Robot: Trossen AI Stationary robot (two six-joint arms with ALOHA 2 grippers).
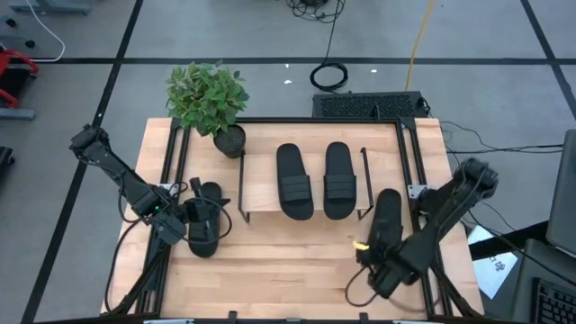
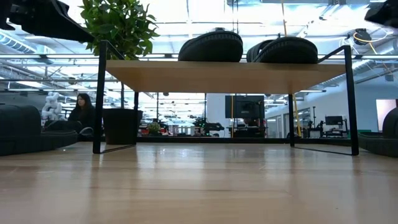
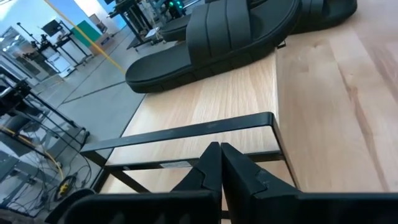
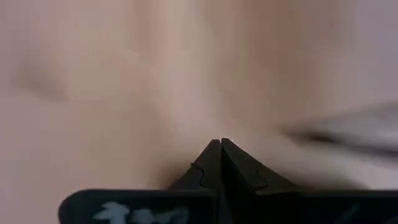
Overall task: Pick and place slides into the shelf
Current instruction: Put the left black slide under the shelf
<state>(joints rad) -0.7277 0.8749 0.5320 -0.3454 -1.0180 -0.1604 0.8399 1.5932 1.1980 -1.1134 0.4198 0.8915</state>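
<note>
Two black slides point(image 1: 294, 183) point(image 1: 339, 180) lie side by side, soles down, on the light-wood shelf point(image 1: 261, 193). The low view shows them point(image 2: 211, 46) point(image 2: 283, 48) on top of the shelf board point(image 2: 224, 74). A third slide point(image 1: 207, 236) lies on the table left of the shelf, and a fourth point(image 1: 387, 216) lies to its right. My left gripper point(image 1: 191, 214) is high above the third slide, shut point(image 3: 220, 149), with nothing between its fingers. My right gripper point(image 1: 367, 256) is shut point(image 4: 220, 144), well above bare wood at the fourth slide's near end. My left gripper overlaps the third slide in the high view, and that slide is out of its wrist view, but it is too high to touch it. My right gripper's shut fingertips are well clear of the tabletop.
A potted plant point(image 1: 209, 97) stands at the far left corner, beside the shelf's far-left leg. The shelf's black wire leg point(image 3: 186, 132) crosses just ahead of my left gripper. A black frame rims the table. Bare wood runs along the near edge. A person point(image 2: 81, 112) sits beyond the table.
</note>
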